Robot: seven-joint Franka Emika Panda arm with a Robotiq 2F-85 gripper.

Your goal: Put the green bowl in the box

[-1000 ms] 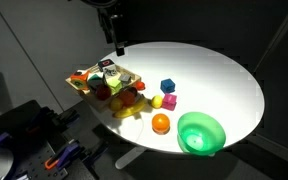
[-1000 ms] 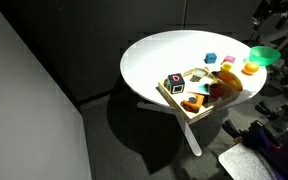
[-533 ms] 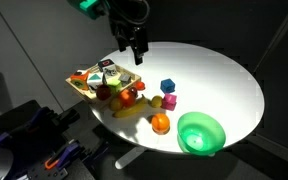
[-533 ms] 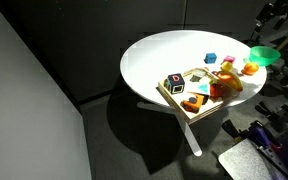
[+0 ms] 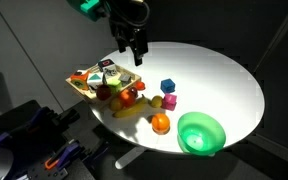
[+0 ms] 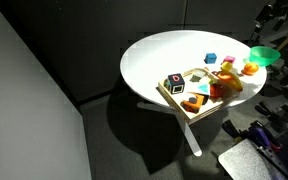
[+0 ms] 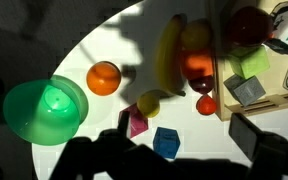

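The green bowl sits upright and empty near the table's front edge; it also shows in an exterior view and at the left of the wrist view. The wooden box holds toy blocks at the table's left side, and shows in an exterior view and at the right of the wrist view. My gripper hangs open and empty above the table, between the box and the bowl. In the wrist view the gripper has its dark fingers spread over a blue cube.
An orange, a blue cube, a yellow fruit, a pink block and a banana lie on the round white table between box and bowl. A red tomato lies beside the box.
Over the last second my gripper moved down and to the right, out over the table between the box and the bowl. In the last half second nothing moved.
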